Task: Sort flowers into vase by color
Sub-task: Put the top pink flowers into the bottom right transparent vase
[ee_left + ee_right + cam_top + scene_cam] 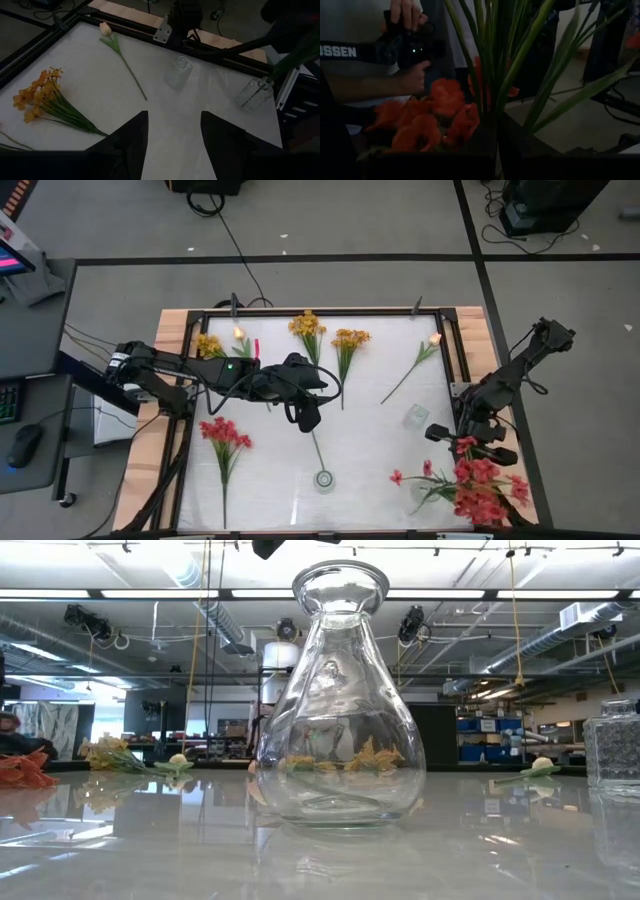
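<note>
My left gripper [305, 408] hangs open above the table's middle, touching nothing; between its fingers [172, 142] I see only bare table. Yellow-orange clusters [308, 327] [350, 340] [208, 345] and two peach tulips [432, 340] [240, 335] lie flat along the far side. A red cluster [225, 435] lies at the near left. A round clear vase [325, 478] [340, 690] stands near the front. My right gripper [468, 438] is shut at a red bunch [482, 488] whose green stems [295, 55] slant up from a vase [255, 92] at the near right. My right gripper is shut among the red bunch's green stalks [495, 107], just beside its blooms [445, 112]. The fingers reach in about level. They hide the place of contact, so I cannot tell how many stalks lie between them. The lower stem ends stand in the near-right vase.
A square glass vase [416, 417] [612, 750] stands right of centre, near my right arm. A black frame [330, 311] rims the white table. In the right wrist view a person's hands [407, 15] hold a dark device beyond the table.
</note>
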